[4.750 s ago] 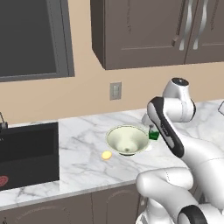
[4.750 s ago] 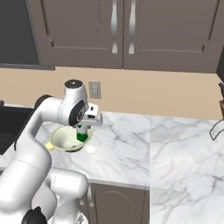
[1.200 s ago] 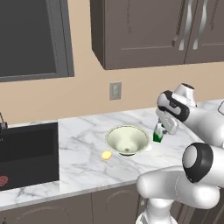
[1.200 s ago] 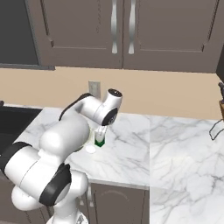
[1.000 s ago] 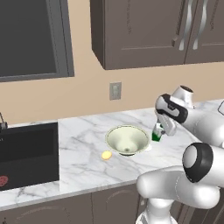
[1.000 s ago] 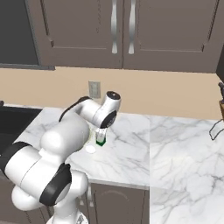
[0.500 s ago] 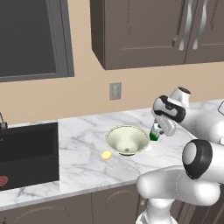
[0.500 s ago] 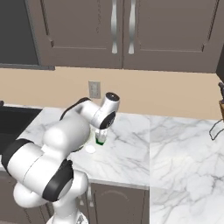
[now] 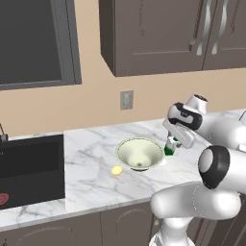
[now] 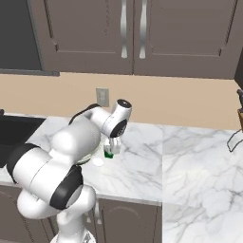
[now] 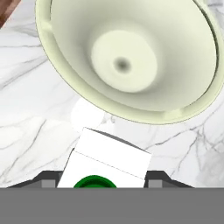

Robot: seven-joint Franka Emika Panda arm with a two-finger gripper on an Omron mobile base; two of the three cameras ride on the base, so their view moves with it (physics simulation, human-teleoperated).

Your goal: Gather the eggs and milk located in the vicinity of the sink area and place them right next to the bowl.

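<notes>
Lower now than a second ago, my claw [image 9: 171,144] stays clamped on the small white green-topped milk carton [image 11: 105,162], centre-right of frame, just beside the cream-green cone-shaped bowl [image 9: 139,154] on the marble worktop [image 9: 91,163]; release seems next.

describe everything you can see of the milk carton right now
The milk is a small white carton with a round green cap and green marks low on its side. It stands about upright between the fingers of the gripper, which is closed on it, just beside the bowl on the marble counter. Whether its base touches the counter cannot be told.
</notes>
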